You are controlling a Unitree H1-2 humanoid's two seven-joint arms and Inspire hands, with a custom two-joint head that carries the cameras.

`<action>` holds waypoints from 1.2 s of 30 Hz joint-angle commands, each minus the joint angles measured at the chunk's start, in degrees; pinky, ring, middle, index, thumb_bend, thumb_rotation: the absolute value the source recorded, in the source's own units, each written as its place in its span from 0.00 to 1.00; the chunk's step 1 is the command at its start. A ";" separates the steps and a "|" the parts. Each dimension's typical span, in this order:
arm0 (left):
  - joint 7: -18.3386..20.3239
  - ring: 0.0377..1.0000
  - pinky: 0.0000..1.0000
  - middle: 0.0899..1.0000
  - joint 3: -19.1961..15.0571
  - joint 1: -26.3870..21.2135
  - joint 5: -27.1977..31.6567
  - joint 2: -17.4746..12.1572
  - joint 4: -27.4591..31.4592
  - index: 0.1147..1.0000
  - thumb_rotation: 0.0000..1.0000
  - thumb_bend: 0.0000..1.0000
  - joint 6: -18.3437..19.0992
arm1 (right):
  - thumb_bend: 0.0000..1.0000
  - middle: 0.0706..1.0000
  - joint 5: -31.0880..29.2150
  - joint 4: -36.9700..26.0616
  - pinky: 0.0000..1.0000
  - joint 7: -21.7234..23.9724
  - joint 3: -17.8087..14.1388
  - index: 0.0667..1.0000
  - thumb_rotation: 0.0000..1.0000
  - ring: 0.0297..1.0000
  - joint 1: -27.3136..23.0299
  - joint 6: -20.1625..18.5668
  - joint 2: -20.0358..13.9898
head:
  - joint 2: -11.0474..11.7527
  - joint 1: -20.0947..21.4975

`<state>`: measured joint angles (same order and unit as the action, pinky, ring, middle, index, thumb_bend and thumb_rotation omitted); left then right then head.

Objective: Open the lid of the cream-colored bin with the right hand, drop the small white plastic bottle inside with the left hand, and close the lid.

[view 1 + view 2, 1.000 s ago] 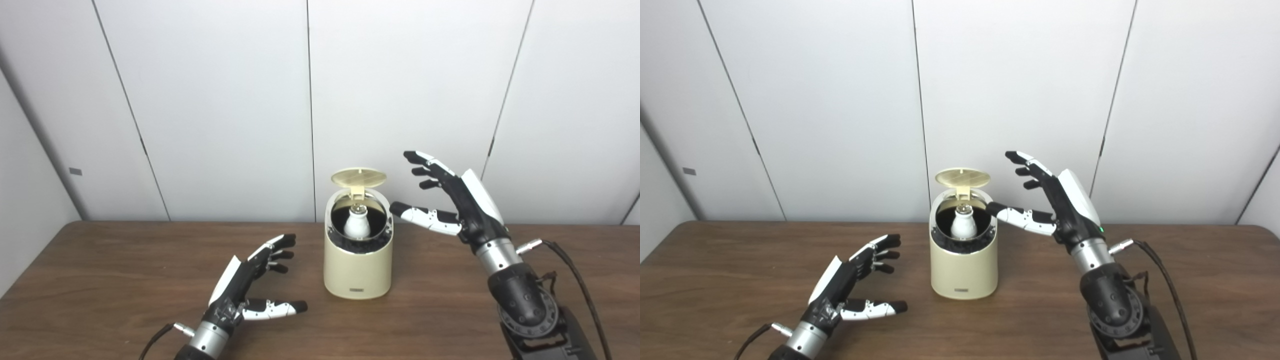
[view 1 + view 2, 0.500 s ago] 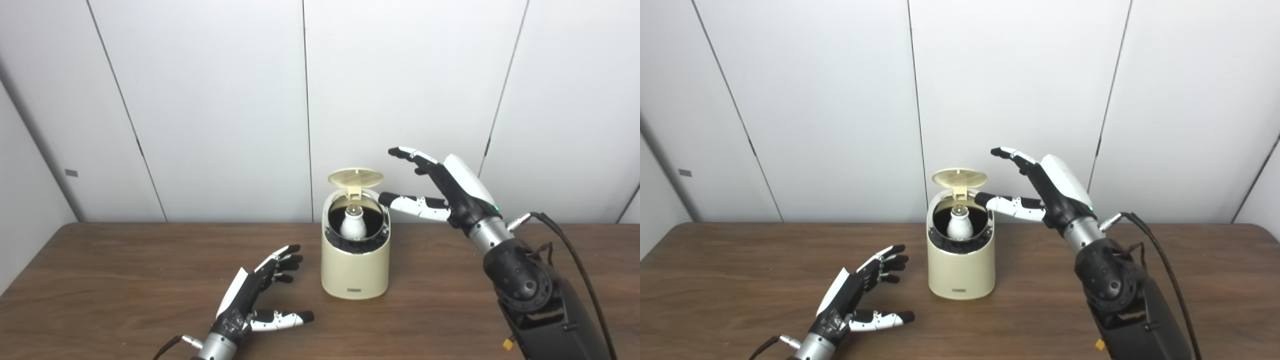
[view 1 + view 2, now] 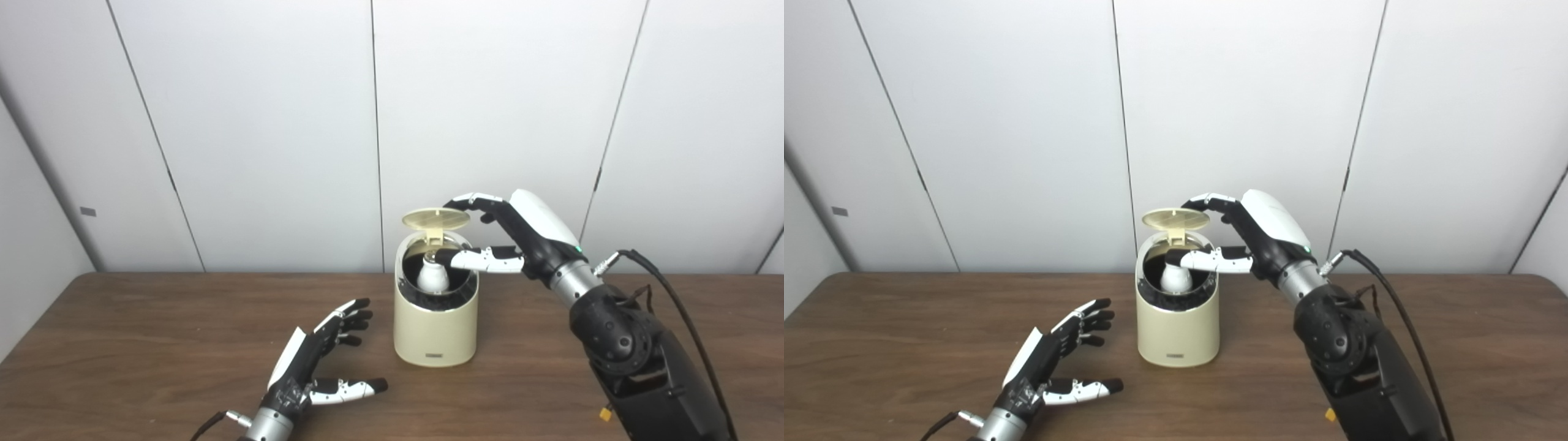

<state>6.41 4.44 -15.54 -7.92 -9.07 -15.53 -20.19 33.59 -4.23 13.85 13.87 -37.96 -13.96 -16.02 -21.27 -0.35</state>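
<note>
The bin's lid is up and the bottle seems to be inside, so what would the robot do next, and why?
Probably the right hand presses the lid forward and down. The bottle already stands inside the bin, the lid is raised, and the fingers reach over its back edge. The left hand waits open over the table.

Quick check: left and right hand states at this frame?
Left hand: open, empty, low over the table.
Right hand: open, holding nothing, fingers at the raised lid.
</note>
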 commanded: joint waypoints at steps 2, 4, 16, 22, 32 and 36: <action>-1.21 0.81 0.73 0.83 -0.45 -0.91 0.20 0.43 0.41 0.88 0.09 0.77 -1.46 | 0.69 0.79 0.71 -2.24 0.77 0.06 0.33 0.73 0.75 0.85 -2.98 0.95 0.00 | 0.08 -0.07; -1.25 0.81 0.73 0.82 -0.57 -0.97 0.18 0.54 0.22 0.88 0.09 0.77 -1.66 | 0.69 0.79 0.56 -2.24 0.78 0.23 0.59 0.73 0.75 0.86 -3.00 1.33 0.12 | 0.08 -0.07; -1.32 0.81 0.73 0.82 -0.77 -0.80 -0.47 0.89 1.35 0.88 0.09 0.77 -0.16 | 0.66 0.79 -0.41 -3.96 0.86 3.09 1.41 0.74 0.71 0.91 -2.87 2.66 -0.87 | -1.33 -0.72; -1.15 0.80 0.71 0.82 -0.77 -0.77 -0.50 0.93 1.97 0.87 0.07 0.77 0.19 | 0.66 0.78 -0.86 -6.25 0.85 5.28 1.54 0.73 0.69 0.91 -2.14 2.39 -1.91 | -2.03 -0.87; -1.00 0.81 0.69 0.83 -0.76 -0.81 -0.41 0.98 2.32 0.88 0.10 0.78 0.39 | 0.66 0.75 -1.09 -9.31 0.81 5.57 1.10 0.72 0.66 0.89 1.07 2.74 -2.82 | -2.86 -1.44; -1.01 0.80 0.68 0.82 -0.84 -0.72 -0.26 1.14 2.69 0.88 0.10 0.78 0.89 | 0.66 0.74 -1.48 -9.51 0.79 5.21 0.91 0.72 0.65 0.88 2.45 3.24 -3.17 | -3.09 -1.68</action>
<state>6.35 3.85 -15.30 -8.41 -8.15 -14.90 -18.91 32.38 -12.04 19.66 15.64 -34.13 -12.80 -18.63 -24.35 -2.02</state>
